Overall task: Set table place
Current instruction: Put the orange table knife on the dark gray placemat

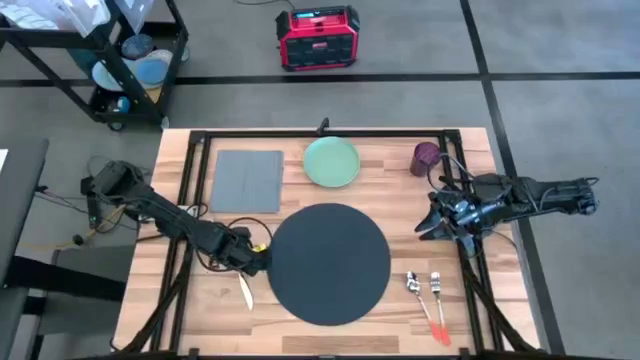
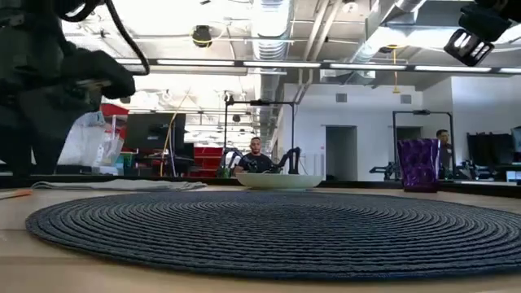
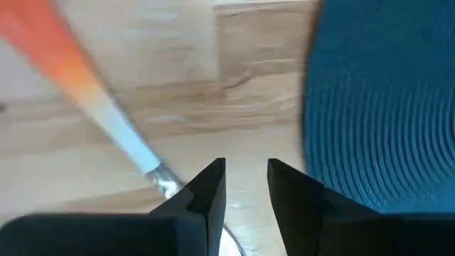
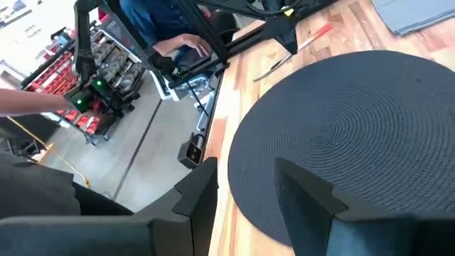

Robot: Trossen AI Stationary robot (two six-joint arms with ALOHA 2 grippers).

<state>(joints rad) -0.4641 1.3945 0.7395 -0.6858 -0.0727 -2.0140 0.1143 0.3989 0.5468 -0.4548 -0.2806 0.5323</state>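
Left gripper point(image 1: 252, 257) reaches low across the counter point(image 1: 390, 165) to the left rim of the round placemat point(image 1: 330, 262), fingers slightly spread over an orange-handled knife point(image 3: 106, 107). Right gripper point(image 1: 432, 224) hovers raised beside the placemat, fingers spread. Placemat lies flat, centre-front.

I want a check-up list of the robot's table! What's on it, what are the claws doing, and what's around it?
Surface: light-wood table, black frame at its edges.
Job's things: round dark placemat near the front middle, nothing on it.
Other items: green plate and grey napkin at the back; purple cup back right; spoon and fork right of the mat; orange-handled knife left of it.
Grippers: left gripper low by the mat's left edge, slightly open, beside the knife. Right gripper raised at the right side, open, empty.
Cables: thin wires by the left arm's base.
Surroundings: black wire cart, red box on the floor, a person far behind.
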